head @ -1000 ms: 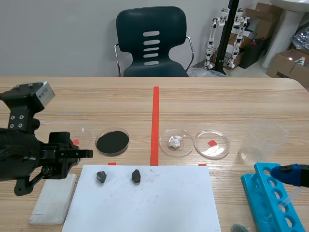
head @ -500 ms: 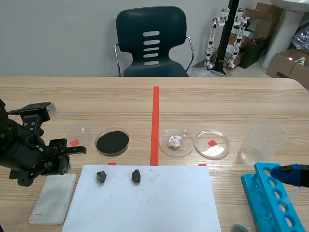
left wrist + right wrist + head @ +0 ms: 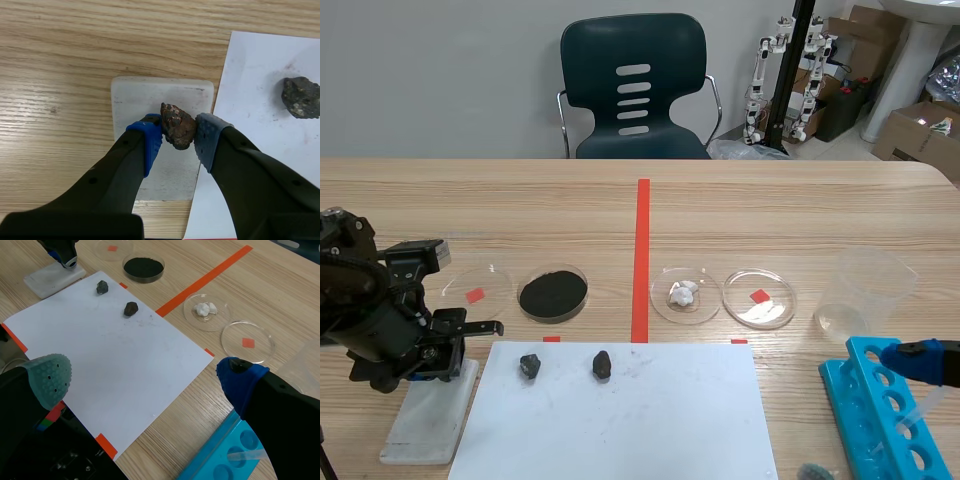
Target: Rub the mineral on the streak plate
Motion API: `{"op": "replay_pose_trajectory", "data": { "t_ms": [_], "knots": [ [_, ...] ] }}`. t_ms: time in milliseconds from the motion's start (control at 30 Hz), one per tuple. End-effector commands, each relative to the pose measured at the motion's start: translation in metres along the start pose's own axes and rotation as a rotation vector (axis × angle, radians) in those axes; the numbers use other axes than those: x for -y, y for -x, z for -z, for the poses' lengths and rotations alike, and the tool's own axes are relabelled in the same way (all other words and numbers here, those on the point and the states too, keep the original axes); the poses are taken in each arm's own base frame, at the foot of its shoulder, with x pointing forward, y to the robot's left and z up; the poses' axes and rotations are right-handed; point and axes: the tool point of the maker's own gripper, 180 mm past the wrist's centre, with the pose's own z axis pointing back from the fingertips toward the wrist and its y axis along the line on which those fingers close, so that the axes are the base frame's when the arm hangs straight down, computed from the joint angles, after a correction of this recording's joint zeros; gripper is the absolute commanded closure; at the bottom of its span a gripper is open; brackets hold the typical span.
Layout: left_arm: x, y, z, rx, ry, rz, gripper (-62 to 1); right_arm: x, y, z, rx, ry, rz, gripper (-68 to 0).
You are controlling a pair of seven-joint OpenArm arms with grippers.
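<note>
My left gripper (image 3: 177, 137) is shut on a small brown mineral (image 3: 177, 126), pinched between its blue and grey pads. The mineral hangs right over the white streak plate (image 3: 150, 100), at or just above its surface. In the scene view the left gripper (image 3: 432, 358) points down over the far end of the streak plate (image 3: 425, 425) at the table's front left; the mineral is hidden there. My right gripper (image 3: 145, 382) stands open and empty above the table's front right.
Two dark rocks (image 3: 529, 365) (image 3: 602, 364) lie on the white paper (image 3: 620, 420). Behind it stand a dish of black powder (image 3: 553, 292), an empty dish (image 3: 477, 286), a dish with white bits (image 3: 685, 294) and another dish (image 3: 758, 298). A beaker (image 3: 865, 290) and blue tube rack (image 3: 885, 420) are at the right.
The left arm has come down mostly straight, lowering its gripper to the streak plate. The right arm has kept still.
</note>
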Motion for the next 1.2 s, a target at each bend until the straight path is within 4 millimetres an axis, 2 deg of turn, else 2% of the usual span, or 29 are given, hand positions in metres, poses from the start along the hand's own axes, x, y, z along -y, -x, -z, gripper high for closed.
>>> {"op": "replay_pose_trajectory", "data": {
  "t_ms": [0, 433, 600, 800, 967, 1067, 1167],
  "knots": [
    [-0.003, -0.01, -0.005, 0.032, -0.015, 0.006, -13.0, 0.002, -0.007, 0.001, 0.029, 0.005, 0.002, -60.4],
    [-0.009, -0.003, 0.005, 0.001, -0.042, -0.003, -13.0, 0.002, -0.007, 0.001, 0.029, 0.005, 0.002, -60.4],
    [-0.006, -0.003, 0.006, 0.005, -0.032, -0.006, -13.0, 0.002, -0.007, 0.001, 0.029, 0.005, 0.002, -60.4],
    [0.011, -0.006, 0.005, 0.022, 0.06, -0.033, -13.0, 0.002, -0.007, 0.001, 0.029, 0.005, 0.002, -60.4],
    [0.013, -0.006, 0.005, 0.023, 0.073, -0.037, -13.0, 0.002, -0.007, 0.001, 0.029, 0.005, 0.002, -60.4],
    [0.007, -0.007, 0.005, 0.025, 0.043, -0.025, -13.0, 0.002, -0.007, 0.001, 0.029, 0.005, 0.002, -60.4],
    [-0.012, -0.006, 0.005, 0.02, -0.062, -0.014, -13.0, 0.002, -0.007, 0.001, 0.029, 0.005, 0.002, -60.4]
  ]
}}
